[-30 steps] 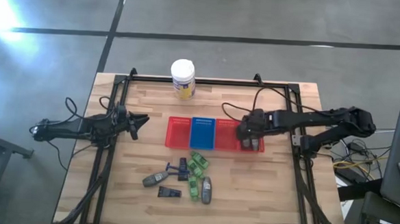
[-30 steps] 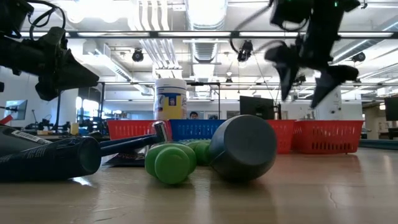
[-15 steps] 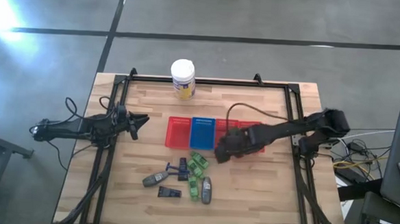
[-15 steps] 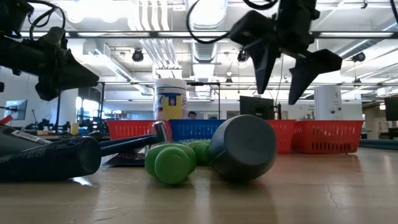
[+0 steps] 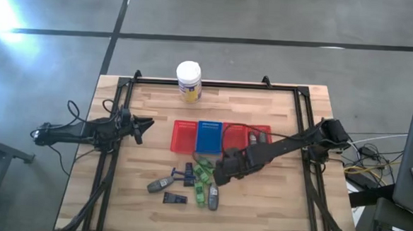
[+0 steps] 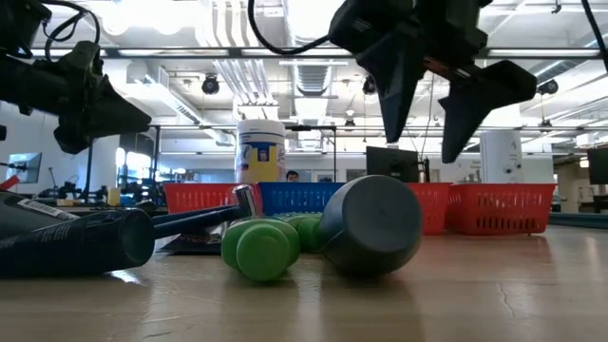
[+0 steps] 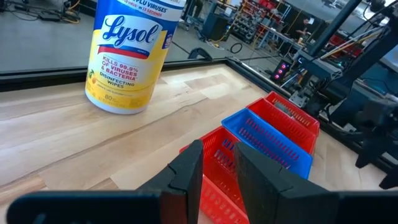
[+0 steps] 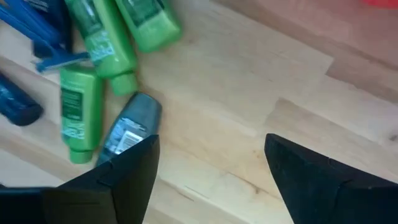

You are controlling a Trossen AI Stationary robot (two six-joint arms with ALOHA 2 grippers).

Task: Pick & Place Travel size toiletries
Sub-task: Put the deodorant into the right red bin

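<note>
The toiletries lie in a loose pile on the wood near the table's front: green tubes (image 5: 203, 172) (image 8: 93, 43), a grey bottle (image 5: 213, 196) (image 8: 127, 127) on its side, a grey tube (image 5: 160, 185), dark navy pieces (image 5: 175, 198) and a blue razor (image 8: 56, 59). My right gripper (image 5: 221, 174) (image 8: 211, 180) hangs open just right of the pile, above the table and empty. In the low view its fingers (image 6: 418, 152) stand above the grey bottle (image 6: 370, 223). My left gripper (image 5: 145, 130) (image 7: 219, 162) waits at the table's left side, slightly open and empty.
Three mesh trays stand in a row behind the pile: red (image 5: 184, 135), blue (image 5: 209, 135), red (image 5: 262, 135), the last with two small grey bottles in it. A white jar with a yellow label (image 5: 188, 81) (image 7: 127, 56) stands at the far edge. Black frame rails run along both sides.
My right gripper has swung from over the right-hand red tray toward the table's near-left, to the right edge of the toiletries pile. It stayed open and empty. The toiletries have not moved.
</note>
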